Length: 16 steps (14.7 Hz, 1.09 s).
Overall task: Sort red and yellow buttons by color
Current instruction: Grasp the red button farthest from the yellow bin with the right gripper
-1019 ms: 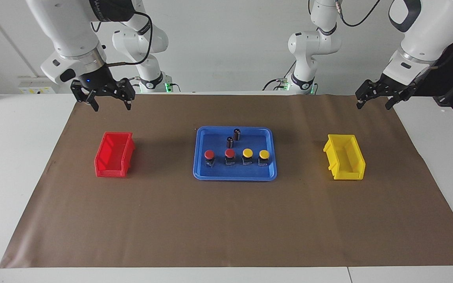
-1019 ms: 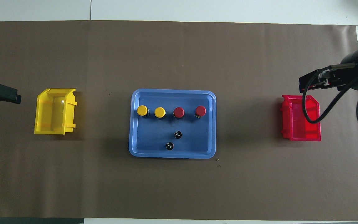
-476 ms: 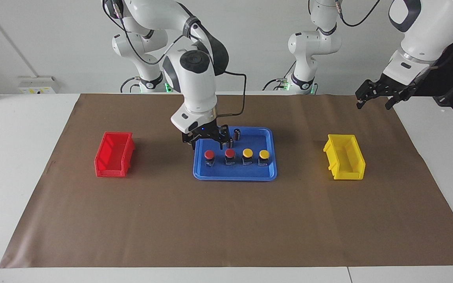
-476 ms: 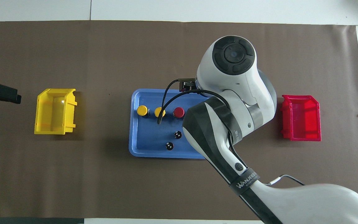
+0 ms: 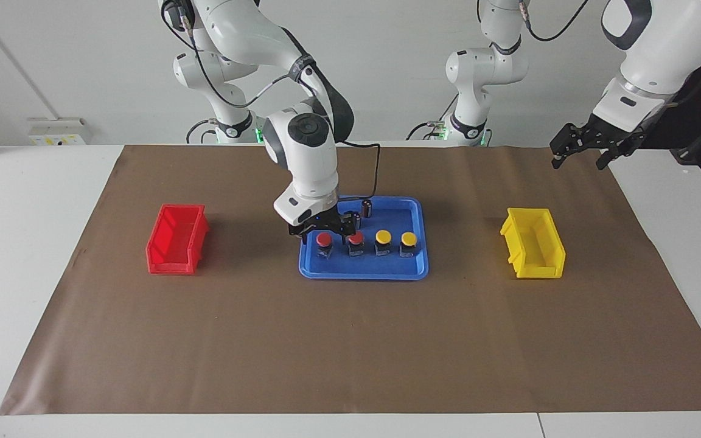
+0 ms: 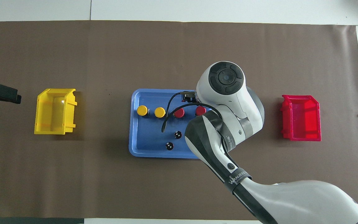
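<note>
Two red buttons (image 5: 324,239) (image 5: 356,238) and two yellow buttons (image 5: 383,236) (image 5: 409,238) stand in a row in the blue tray (image 5: 362,273). My right gripper (image 5: 324,233) is open and above the tray. Its fingers are above the red button nearest the right arm's end. In the overhead view the arm hides the gripper and partly covers that red button (image 6: 200,110); the other red button (image 6: 179,112) and the yellow buttons (image 6: 142,110) (image 6: 159,112) show. My left gripper (image 5: 580,153) waits open, raised near the table's edge at the left arm's end.
A red bin (image 5: 177,238) sits toward the right arm's end and a yellow bin (image 5: 533,243) toward the left arm's end. Two dark capless cylinders (image 6: 177,134) (image 6: 169,146) stand in the tray, nearer the robots than the buttons.
My right gripper has swung from above the red bin's end of the table over to the tray, then come partway down above the end red button. The left arm has not moved.
</note>
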Motion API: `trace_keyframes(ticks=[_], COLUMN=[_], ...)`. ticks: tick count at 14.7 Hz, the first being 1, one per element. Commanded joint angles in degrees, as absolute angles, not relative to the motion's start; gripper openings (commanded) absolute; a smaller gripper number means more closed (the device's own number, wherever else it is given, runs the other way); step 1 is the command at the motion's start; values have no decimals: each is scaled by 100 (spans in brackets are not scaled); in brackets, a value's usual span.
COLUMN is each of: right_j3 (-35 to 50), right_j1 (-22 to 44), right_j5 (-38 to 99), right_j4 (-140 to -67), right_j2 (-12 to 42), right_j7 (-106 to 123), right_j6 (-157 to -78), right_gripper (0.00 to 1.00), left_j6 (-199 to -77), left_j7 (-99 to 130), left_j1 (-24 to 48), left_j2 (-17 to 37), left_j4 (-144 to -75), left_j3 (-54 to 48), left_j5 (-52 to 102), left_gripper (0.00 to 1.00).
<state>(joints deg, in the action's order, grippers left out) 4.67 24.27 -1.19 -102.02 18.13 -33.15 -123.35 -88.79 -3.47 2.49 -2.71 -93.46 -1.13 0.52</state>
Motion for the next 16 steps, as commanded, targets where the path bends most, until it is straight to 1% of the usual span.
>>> trace_keyframes(ticks=[1, 4, 9, 13, 14, 16], right_j3=[501, 501, 501, 501, 501, 501], right_j1=[2382, 2382, 2478, 2531, 2531, 2522], right_j5=[-132, -132, -132, -132, -132, -132], right_j4=[-10871, -10934, -10942, -10951, -10951, -10977], right_j2=[1459, 1485, 1626, 1696, 1696, 1696], right_j7=[-3358, -3349, -3375, -3366, -3331, -3322], right_j6=[-12743, -12849, -13025, -13043, -13034, -13034], right_gripper=[88, 82, 79, 74, 70, 54], left_j6=[-8798, -8807, -8798, -8798, -8807, -8798], left_j7=[-290, -290, -290, -290, -290, -290], left_j1=[202, 211, 202, 202, 202, 202], left_j2=[-369, -369, -360, -369, -369, -369], left_j4=[-9413, -9413, -9413, -9413, -9413, -9413], left_j3=[-123, -123, -123, -123, -123, -123], left_j5=[88, 88, 88, 88, 88, 88], left_gripper=[100, 100, 100, 100, 100, 100])
